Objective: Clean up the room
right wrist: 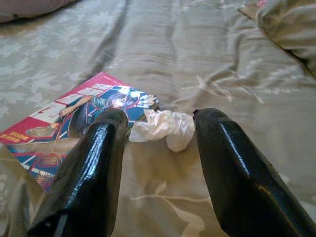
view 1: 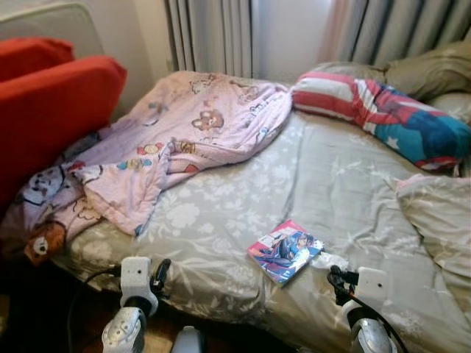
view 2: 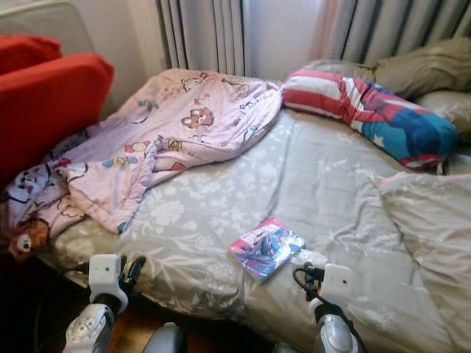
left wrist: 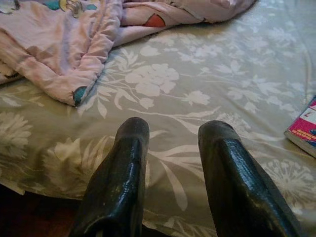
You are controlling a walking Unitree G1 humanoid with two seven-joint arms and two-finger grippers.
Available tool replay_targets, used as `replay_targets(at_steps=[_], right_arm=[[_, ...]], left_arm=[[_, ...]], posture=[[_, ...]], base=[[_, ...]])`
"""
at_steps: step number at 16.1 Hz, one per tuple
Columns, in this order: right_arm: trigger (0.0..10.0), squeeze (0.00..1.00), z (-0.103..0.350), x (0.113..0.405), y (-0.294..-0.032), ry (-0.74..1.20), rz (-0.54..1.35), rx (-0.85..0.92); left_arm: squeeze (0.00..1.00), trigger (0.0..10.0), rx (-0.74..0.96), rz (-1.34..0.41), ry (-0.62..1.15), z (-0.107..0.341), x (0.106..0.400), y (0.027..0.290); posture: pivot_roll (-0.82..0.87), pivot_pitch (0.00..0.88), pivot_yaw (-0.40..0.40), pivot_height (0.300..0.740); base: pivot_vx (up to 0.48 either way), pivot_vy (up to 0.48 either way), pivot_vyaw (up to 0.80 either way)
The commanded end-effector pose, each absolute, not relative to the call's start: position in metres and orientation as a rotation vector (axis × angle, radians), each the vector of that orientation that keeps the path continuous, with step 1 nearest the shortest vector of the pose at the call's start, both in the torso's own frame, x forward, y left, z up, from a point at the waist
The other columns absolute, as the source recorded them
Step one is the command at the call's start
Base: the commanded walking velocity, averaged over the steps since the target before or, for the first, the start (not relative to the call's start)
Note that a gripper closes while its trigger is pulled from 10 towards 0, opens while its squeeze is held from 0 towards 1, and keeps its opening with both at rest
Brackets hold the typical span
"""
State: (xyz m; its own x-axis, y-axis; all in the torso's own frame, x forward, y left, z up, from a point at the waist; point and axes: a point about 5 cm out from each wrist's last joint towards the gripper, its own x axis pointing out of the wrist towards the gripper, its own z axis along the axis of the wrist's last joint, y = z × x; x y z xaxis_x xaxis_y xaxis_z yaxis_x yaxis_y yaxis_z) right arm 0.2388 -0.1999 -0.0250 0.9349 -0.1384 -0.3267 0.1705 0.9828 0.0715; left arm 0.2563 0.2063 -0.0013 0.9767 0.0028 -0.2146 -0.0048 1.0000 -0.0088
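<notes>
From the head camera the bed lies ahead in grey floral sheets, a pink blanket crumpled at ten o'clock, a striped pillow at one o'clock, and a bright comic book flat near the front edge with a crumpled white tissue touching its right corner. Left wrist view: the left gripper hovers with fingers apart over bare sheet, blanket edge beyond. Right wrist view: the right gripper hangs with fingers spread, the tissue lying just past their tips beside the comic book.
</notes>
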Motion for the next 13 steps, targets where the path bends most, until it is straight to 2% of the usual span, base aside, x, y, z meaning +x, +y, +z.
replay_targets(at_steps=[1, 7, 9, 11, 13], right_arm=[[10.0, 0.00, -0.0253, 0.2402, -0.1963, 0.332, -0.149, 0.114], [10.0, 0.00, -0.0246, 0.2429, -0.1984, 0.342, -0.155, 0.115], [10.0, 0.00, -0.0249, 0.2447, -0.2005, 0.360, -0.178, 0.123], [10.0, 0.00, -0.0247, 0.2464, -0.1997, 0.367, -0.172, 0.119], [10.0, 0.00, -0.0220, 0.2485, -0.2006, 0.349, -0.176, 0.117]], left_arm=[[0.00, 10.0, -0.002, 0.004, 0.206, 0.0030, 0.2611, 0.2080], [0.00, 10.0, -0.009, 0.002, 0.197, 0.0052, 0.2639, 0.2066], [0.00, 10.0, -0.012, 0.002, 0.196, 0.0055, 0.2644, 0.2064], [0.00, 10.0, -0.014, 0.002, 0.196, 0.0056, 0.2646, 0.2062], [0.00, 10.0, -0.013, 0.002, 0.193, 0.0061, 0.2648, 0.2058]], posture=[[0.09, 0.000, -0.014, 0.641], [0.09, 0.018, -0.011, 0.641], [0.09, 0.023, -0.011, 0.641], [0.09, 0.026, -0.010, 0.641], [0.10, 0.033, -0.011, 0.641]], base=[[0.000, 0.000, 0.00], [0.000, 0.000, 0.00], [0.257, 0.000, 0.00], [0.262, 0.000, -0.80], [0.262, 0.000, 0.00]])
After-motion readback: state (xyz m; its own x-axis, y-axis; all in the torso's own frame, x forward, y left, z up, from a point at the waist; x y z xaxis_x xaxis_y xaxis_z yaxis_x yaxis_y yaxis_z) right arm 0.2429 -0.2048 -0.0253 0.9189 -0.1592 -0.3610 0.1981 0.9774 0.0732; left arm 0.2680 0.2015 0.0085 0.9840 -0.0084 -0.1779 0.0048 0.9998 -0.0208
